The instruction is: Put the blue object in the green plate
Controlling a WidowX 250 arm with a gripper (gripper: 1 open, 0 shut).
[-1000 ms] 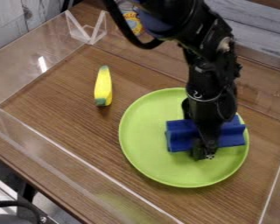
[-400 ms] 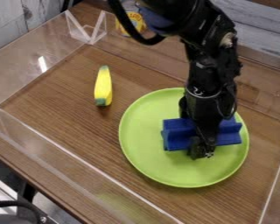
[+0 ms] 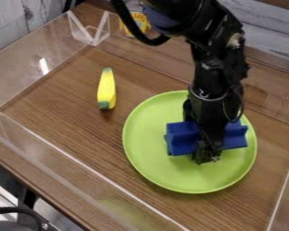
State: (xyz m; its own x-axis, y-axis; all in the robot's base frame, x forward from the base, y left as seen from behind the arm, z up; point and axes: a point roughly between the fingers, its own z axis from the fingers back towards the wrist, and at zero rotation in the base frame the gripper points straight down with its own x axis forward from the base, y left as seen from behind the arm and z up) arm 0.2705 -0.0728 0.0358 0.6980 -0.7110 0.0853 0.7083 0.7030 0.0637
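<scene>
The dark blue block [image 3: 181, 138] lies on the green plate [image 3: 153, 153], right of the plate's middle. My black gripper [image 3: 209, 152] comes straight down over the block's middle, with its fingers at the block's top and front. The arm covers the block's centre, so only its left and right ends show. The jaws are dark and hidden against the block; I cannot tell if they are open or shut on it.
A yellow banana-shaped thing [image 3: 106, 88] lies on the wooden table, left of the plate. Clear plastic walls [image 3: 26, 63] ring the table. A clear bracket [image 3: 93, 29] stands at the back.
The block and the gripper have shifted very slightly left and up on the plate. Nothing else has moved.
</scene>
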